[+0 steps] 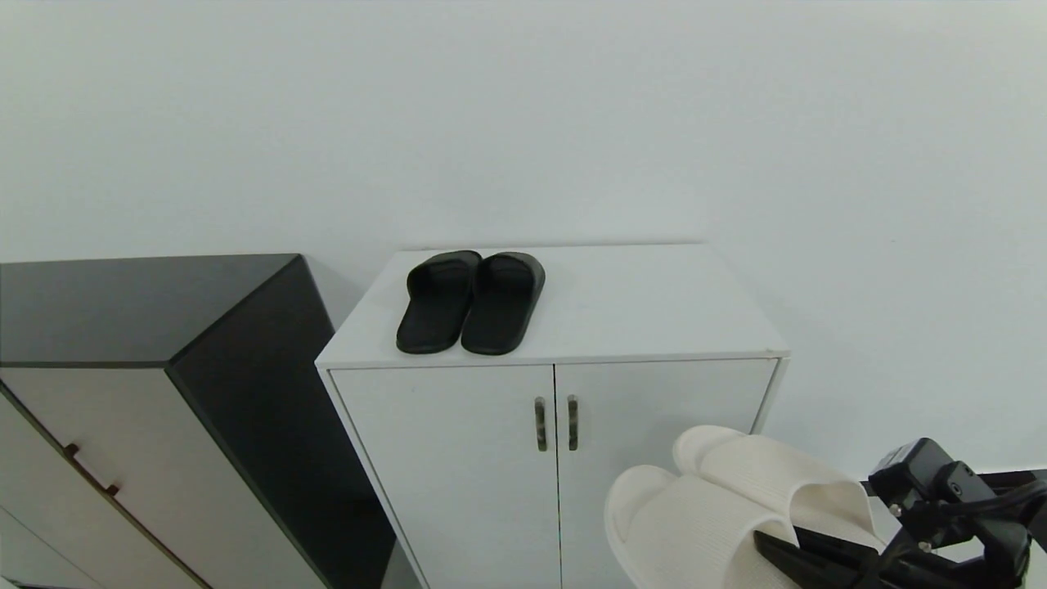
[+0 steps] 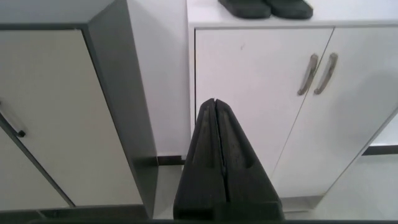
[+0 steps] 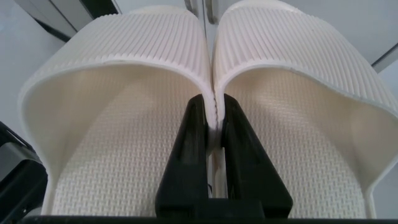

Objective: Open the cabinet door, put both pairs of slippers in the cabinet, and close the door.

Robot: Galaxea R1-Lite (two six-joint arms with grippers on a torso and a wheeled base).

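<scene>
Right gripper (image 3: 211,112) clamped on touching inner strap edges of white slippers (image 1: 720,507), held low before cabinet (image 1: 450,458), doors shut. Likely light, soft ribbed foam; pair may sag or slip. Black slippers (image 1: 470,301) side by side on cabinet top; pinch adjoining straps likewise. Left gripper (image 2: 216,109) pressed together, empty.

White wall (image 1: 523,114), dark side cabinet (image 1: 147,303)

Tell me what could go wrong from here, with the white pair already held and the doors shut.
The right tool pinches only the touching inner edges of the white slippers; a swing could slip one loose. Both cabinet doors are shut, and the held pair hangs before the right door, so it may block that door's swing when the left tool pulls.
</scene>
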